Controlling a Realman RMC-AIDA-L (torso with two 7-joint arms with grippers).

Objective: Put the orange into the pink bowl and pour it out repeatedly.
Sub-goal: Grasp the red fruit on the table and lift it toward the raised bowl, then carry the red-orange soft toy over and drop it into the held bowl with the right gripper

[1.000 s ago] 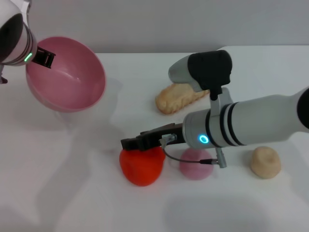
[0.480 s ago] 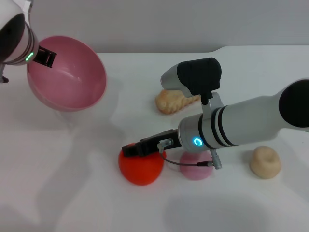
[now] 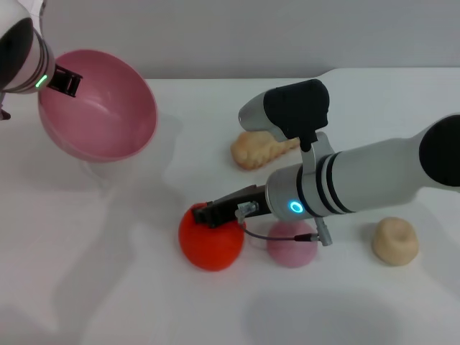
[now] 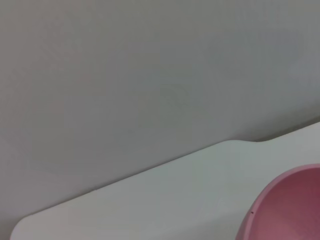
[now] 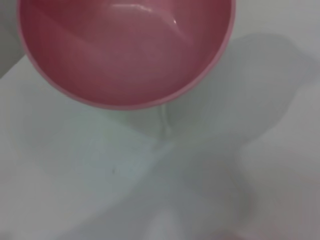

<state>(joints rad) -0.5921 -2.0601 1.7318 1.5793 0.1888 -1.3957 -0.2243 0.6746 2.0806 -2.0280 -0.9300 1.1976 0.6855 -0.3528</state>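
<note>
The orange [image 3: 210, 248] lies on the white table at front centre, red-orange and roundish. My right gripper [image 3: 213, 215] comes in from the right and sits on the orange's top, its dark fingers pressed into the soft fruit. The pink bowl [image 3: 100, 108] hangs tilted above the table at the back left, its empty inside facing me. My left gripper [image 3: 63, 81] is shut on the bowl's far-left rim. The right wrist view looks into the empty pink bowl [image 5: 125, 50]. In the left wrist view only an edge of the pink bowl [image 4: 290, 205] shows.
A small pink dome-shaped lump [image 3: 291, 244] lies just right of the orange, under my right forearm. A beige round lump [image 3: 394, 241] sits farther right. A beige bread-like piece [image 3: 262, 149] lies behind the arm. The table's back edge meets a grey wall.
My right gripper has dropped onto the orange and its fingers have drawn closer together. The orange now looks a little taller and rounder. The bowl and left arm have hardly moved.
</note>
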